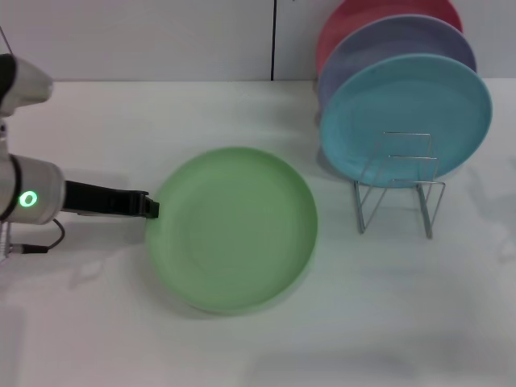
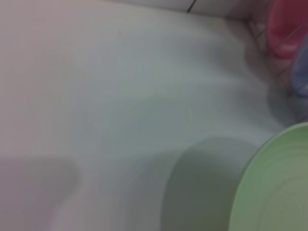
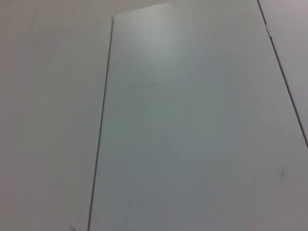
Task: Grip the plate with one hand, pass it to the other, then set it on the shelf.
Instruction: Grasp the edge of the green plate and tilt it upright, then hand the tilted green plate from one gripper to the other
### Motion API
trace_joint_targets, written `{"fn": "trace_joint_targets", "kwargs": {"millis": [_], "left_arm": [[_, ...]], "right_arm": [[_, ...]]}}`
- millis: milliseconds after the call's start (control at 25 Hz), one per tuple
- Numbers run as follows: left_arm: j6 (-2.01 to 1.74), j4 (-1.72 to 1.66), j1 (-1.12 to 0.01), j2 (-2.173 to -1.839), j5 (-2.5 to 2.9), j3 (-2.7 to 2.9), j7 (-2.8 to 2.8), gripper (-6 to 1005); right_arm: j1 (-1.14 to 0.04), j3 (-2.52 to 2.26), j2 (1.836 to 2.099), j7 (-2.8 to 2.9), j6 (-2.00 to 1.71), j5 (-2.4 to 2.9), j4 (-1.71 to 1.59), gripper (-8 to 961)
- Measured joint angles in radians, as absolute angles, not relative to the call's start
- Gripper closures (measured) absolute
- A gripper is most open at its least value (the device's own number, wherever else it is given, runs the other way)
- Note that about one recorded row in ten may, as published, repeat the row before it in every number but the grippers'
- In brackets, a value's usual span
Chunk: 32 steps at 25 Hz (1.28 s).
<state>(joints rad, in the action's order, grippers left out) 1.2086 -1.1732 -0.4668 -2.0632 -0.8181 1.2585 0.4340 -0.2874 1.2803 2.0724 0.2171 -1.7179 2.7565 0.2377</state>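
The worktop [image 1: 242,355] is white, smooth and matte, and it fills most of the head view. Behind it stands a pale wall made of flat panels, with one thin dark seam [image 1: 273,40] running down to the back edge of the worktop. The right wrist view shows only pale panels with thin dark lines between them.

The plate [image 1: 232,228] is round and light green, with a low raised rim and a matte surface without any pattern. It is held just above the middle of the worktop, with a soft shadow along its near edge. In the left wrist view, one part of its rim shows at the corner, with a grey shadow on the worktop beside it.

The left gripper [image 1: 150,206] comes in from the left side, low over the worktop. Its dark fingers [image 1: 145,201] reach the left rim of the plate and seem to pinch it, though the contact itself is small in the view. A green light [image 1: 29,198] glows on the wrist.

The shelf [image 1: 397,184] stands to the right of the plate, well apart from it. It is thin silver wire. A blue plate [image 1: 405,119] leans upright in it, a lavender plate [image 1: 395,48] behind that, and a red plate [image 1: 379,16] at the back.

The right gripper is not visible in any view.
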Motion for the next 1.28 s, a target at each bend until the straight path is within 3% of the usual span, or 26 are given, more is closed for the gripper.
{"fn": "trace_joint_targets", "kwargs": {"millis": [360, 1280], "left_arm": [[1.192, -1.062, -0.383, -2.063, -1.101, 1.05, 0.762, 971], [1.067, -0.405, -0.396, -2.074, -2.058, 1.019, 1.897, 971]], "right_arm": [[-0.301, 1.287, 2.074, 0.227, -1.683, 2.756, 0.24, 240], [-0.355, 1.035, 2.084, 0.283, -1.622, 2.766, 0.272, 239]]}}
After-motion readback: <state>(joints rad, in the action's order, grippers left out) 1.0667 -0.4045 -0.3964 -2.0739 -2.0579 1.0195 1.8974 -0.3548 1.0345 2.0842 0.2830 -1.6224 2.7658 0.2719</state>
